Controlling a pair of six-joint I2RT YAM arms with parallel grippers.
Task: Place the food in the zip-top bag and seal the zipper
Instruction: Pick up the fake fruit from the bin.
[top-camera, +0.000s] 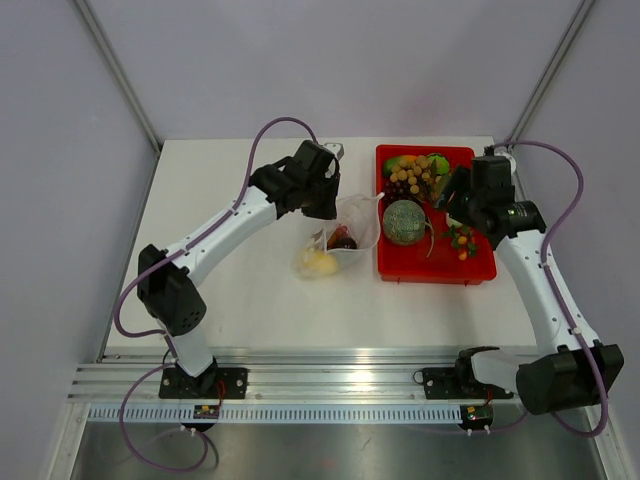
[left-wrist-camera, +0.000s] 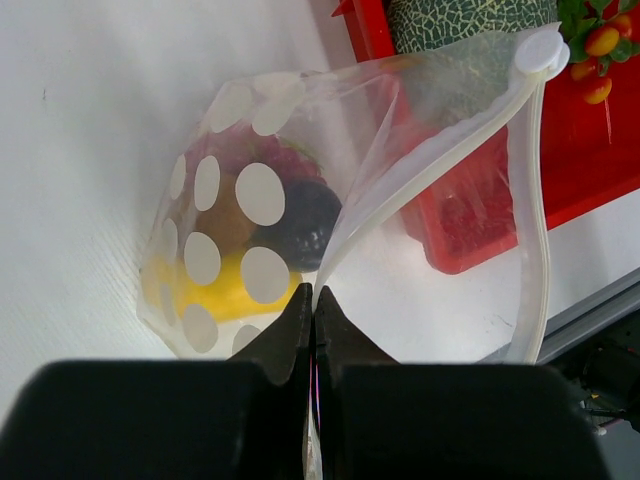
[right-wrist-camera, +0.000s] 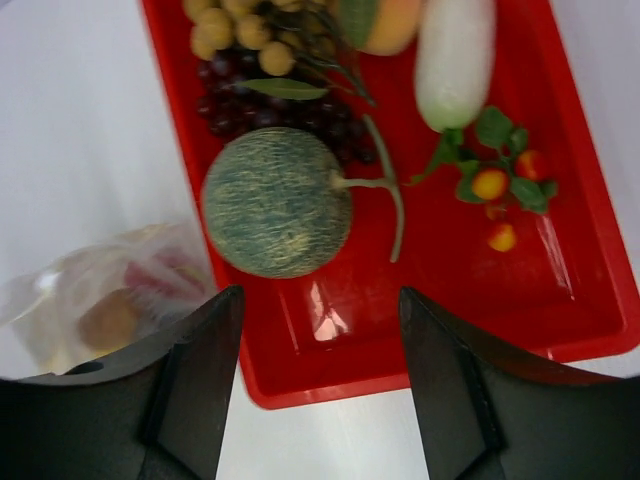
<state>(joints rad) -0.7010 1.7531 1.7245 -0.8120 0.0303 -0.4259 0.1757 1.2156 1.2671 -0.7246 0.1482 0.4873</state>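
Note:
The zip-top bag (top-camera: 348, 228) is a clear pouch with white dots, lying on the table left of the red tray. Its mouth is open. In the left wrist view the bag (left-wrist-camera: 250, 190) holds a yellow piece (left-wrist-camera: 225, 290), a dark round piece (left-wrist-camera: 305, 220) and something reddish. The zipper (left-wrist-camera: 430, 170) runs as a white strip up to a round tab (left-wrist-camera: 540, 50). My left gripper (left-wrist-camera: 313, 300) is shut on the bag's mouth edge; it also shows from above (top-camera: 325, 205). My right gripper (right-wrist-camera: 318, 298) is open and empty above the tray, near a green melon (right-wrist-camera: 275, 200).
The red tray (top-camera: 435, 275) holds the melon (top-camera: 405, 221), dark grapes (right-wrist-camera: 235, 110), tan berries (right-wrist-camera: 235, 30), a white vegetable (right-wrist-camera: 455, 60) and an orange-berry sprig (right-wrist-camera: 495, 180). The bag (right-wrist-camera: 100, 300) lies just left of the tray. An aluminium rail runs along the near edge.

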